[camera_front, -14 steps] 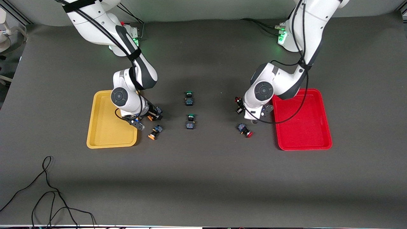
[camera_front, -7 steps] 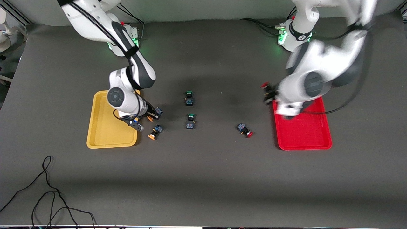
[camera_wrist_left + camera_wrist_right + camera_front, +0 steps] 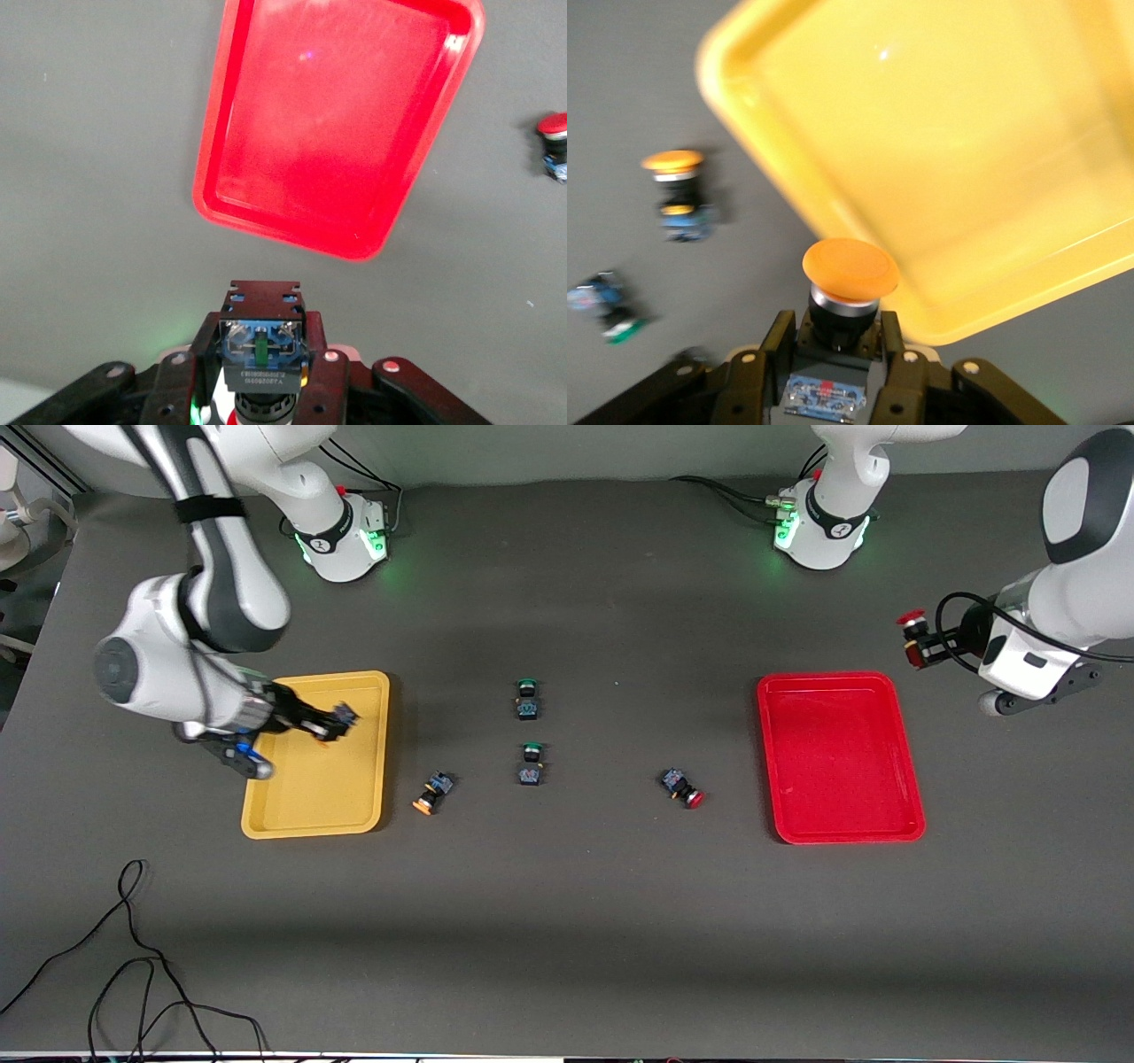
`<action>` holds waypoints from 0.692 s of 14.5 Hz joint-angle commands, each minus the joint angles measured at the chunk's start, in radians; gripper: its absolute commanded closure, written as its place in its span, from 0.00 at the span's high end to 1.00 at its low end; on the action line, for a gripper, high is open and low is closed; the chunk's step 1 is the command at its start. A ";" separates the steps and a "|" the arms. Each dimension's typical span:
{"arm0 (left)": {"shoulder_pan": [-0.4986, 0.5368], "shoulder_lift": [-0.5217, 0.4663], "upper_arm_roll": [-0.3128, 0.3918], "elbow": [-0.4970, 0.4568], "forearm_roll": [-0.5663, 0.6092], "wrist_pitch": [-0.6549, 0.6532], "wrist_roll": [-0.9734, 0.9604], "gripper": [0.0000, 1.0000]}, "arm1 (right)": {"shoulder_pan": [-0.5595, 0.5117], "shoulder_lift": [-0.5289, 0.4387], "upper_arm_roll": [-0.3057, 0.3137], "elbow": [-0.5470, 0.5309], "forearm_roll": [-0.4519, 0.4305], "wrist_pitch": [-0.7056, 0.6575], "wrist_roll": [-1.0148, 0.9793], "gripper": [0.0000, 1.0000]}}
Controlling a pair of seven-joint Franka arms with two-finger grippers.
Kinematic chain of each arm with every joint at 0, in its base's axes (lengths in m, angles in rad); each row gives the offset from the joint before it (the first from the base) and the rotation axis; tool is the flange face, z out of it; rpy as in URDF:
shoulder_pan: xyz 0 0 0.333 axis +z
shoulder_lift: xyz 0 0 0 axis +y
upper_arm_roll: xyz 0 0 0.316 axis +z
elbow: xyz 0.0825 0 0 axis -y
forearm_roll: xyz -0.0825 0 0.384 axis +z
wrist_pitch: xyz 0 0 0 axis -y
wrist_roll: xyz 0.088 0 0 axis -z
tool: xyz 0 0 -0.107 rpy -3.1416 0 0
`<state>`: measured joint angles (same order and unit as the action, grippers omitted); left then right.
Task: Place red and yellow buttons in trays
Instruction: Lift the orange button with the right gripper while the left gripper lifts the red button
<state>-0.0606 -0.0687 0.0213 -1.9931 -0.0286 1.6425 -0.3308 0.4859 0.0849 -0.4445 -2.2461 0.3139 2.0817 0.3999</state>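
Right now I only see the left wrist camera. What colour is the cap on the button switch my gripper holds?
Observer: Red. The left gripper is shut on a red-capped push-button switch over the dark table, beside the shallow red plastic tray, not over it.
Operator: What's the other arm doing?
Observer: The right gripper holds an orange-capped push-button switch over the shallow yellow plastic tray.
Operator: Any more yellow ones?
Observer: A second orange-capped switch lies on the table beside the yellow tray.

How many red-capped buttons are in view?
2. One red button is held in the left end effector, in the air past the red tray. The other lies on the table beside that tray.
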 commanded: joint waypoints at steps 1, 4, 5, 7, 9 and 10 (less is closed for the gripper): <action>-0.022 0.051 -0.011 -0.153 0.021 0.179 0.021 0.00 | 0.016 0.009 -0.048 -0.127 0.024 0.128 -0.142 0.15; -0.019 0.185 -0.009 -0.177 0.016 0.302 0.015 0.00 | 0.017 0.015 -0.048 -0.223 0.024 0.268 -0.159 0.15; -0.021 0.229 -0.011 -0.177 0.016 0.338 0.003 0.00 | 0.017 0.033 -0.048 -0.227 0.024 0.282 -0.189 0.15; -0.018 0.323 -0.011 -0.177 0.003 0.385 0.004 0.00 | -0.027 0.073 -0.055 -0.227 0.025 0.313 -0.277 0.15; -0.021 0.383 -0.011 -0.191 -0.036 0.456 0.004 0.00 | -0.041 0.098 -0.056 -0.227 0.028 0.327 -0.299 0.16; -0.024 0.392 -0.012 -0.205 -0.037 0.492 0.003 0.00 | -0.041 0.110 -0.054 -0.227 0.037 0.330 -0.299 0.20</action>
<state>-0.0744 0.3012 0.0071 -2.1875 -0.0466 2.0878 -0.3256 0.4470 0.1670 -0.4943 -2.4767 0.3147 2.3922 0.1482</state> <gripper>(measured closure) 0.590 0.568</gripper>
